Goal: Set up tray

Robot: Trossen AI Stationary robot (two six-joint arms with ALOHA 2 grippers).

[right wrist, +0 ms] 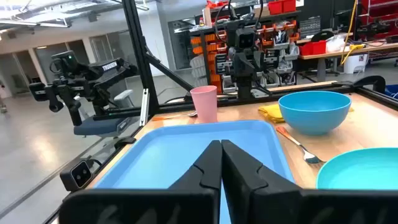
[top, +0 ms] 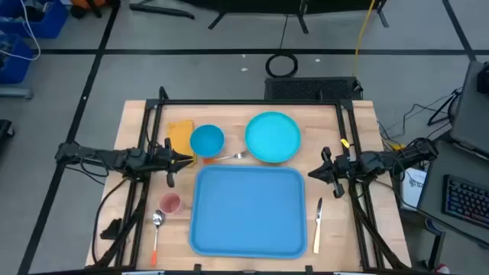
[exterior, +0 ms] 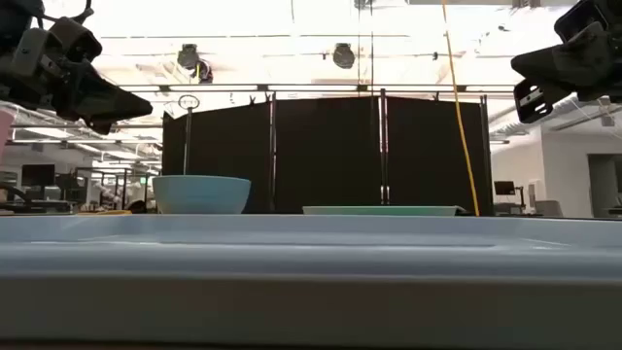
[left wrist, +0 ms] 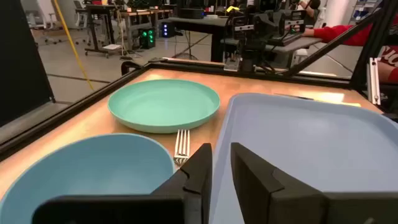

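Fingers of right gripper pressed together, above empty tray.

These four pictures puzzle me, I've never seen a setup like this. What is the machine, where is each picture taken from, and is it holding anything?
It is a robot with two dark arms at a wooden table, each ending in a two-finger gripper. One picture looks straight down from above, one looks level across the table top, and two come from cameras on the arms' wrists.

From above, the left gripper hangs at the table's left side and the right gripper at its right. The left one is slightly open, the right one shut, and neither holds anything.

On the table lie a big blue tray, still bare, a turquoise plate, a blue bowl with a fork beside it, a yellow cloth, a pink cup, a spoon and a knife.
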